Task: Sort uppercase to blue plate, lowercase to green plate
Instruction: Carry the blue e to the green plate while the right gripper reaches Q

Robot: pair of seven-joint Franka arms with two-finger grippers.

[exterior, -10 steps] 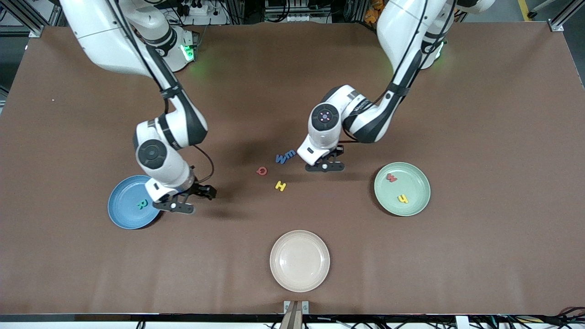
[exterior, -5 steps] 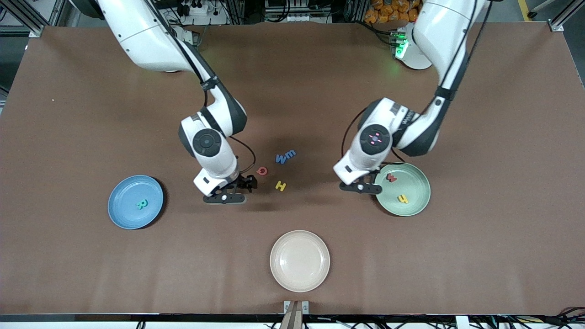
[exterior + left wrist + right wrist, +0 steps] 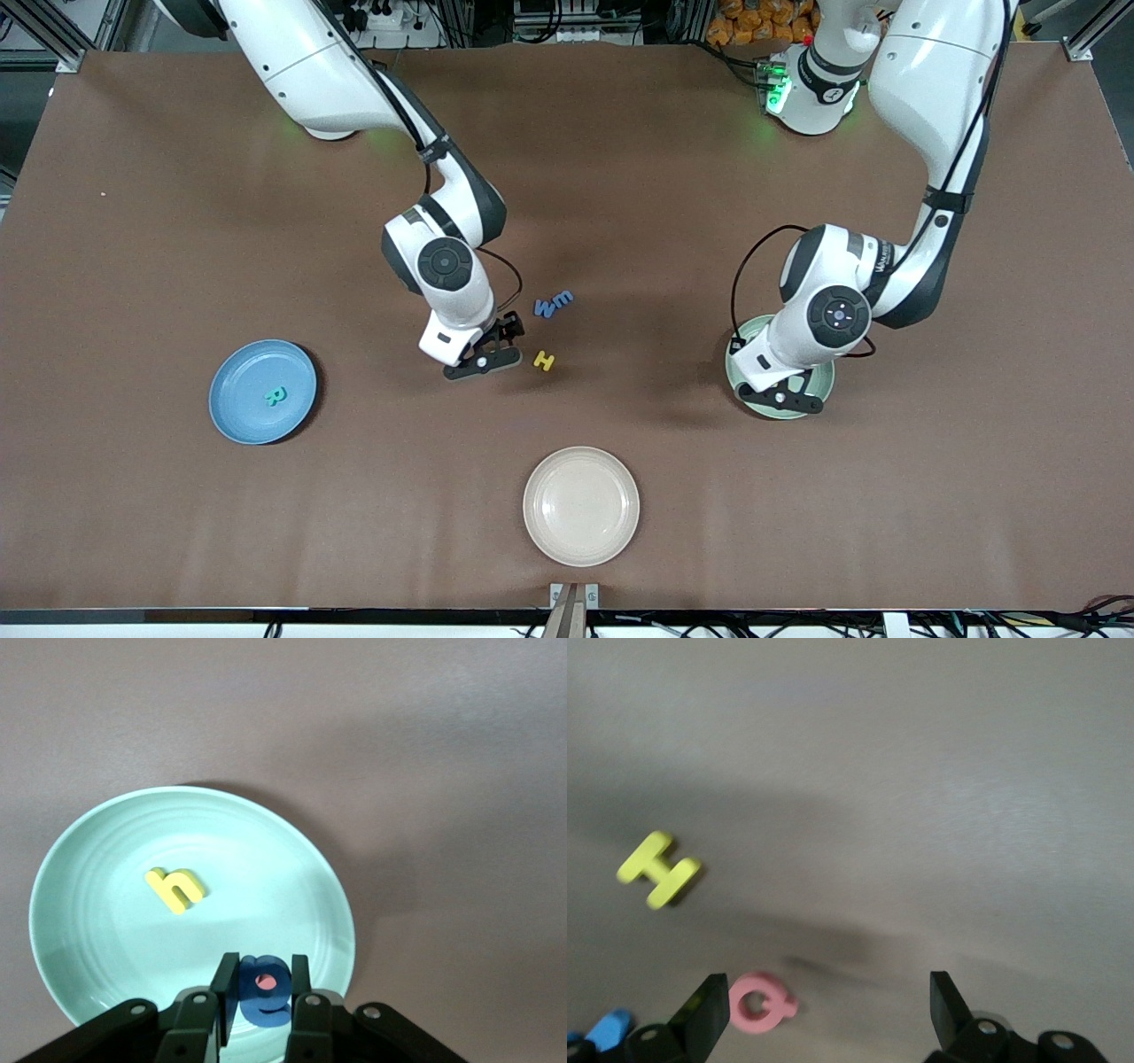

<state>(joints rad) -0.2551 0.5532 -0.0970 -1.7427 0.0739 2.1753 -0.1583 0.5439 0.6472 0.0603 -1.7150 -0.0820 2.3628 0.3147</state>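
Left claw [image 3: 261, 997] is pinched tight on the small blue foam letter a [image 3: 266, 990], hanging over the round pale mint-green plate [image 3: 106, 850] at the left arm's end of the table [image 3: 797, 532]. The a lies flat between the fingers [image 3: 227, 992]. On the plate lies the yellow foam lowercase h [image 3: 175, 889], flat, its stem running slantwise. Right claw [image 3: 828, 1010] is spread wide and holds nothing, hovering over the red foam ring-shaped Q [image 3: 762, 1003] in the middle of the table. Beside it lies the yellow foam capital H [image 3: 658, 870], flat, bars tilted. The round sky-blue plate [image 3: 239, 416] sits toward the right arm's end, carrying the teal-green foam R [image 3: 275, 395].
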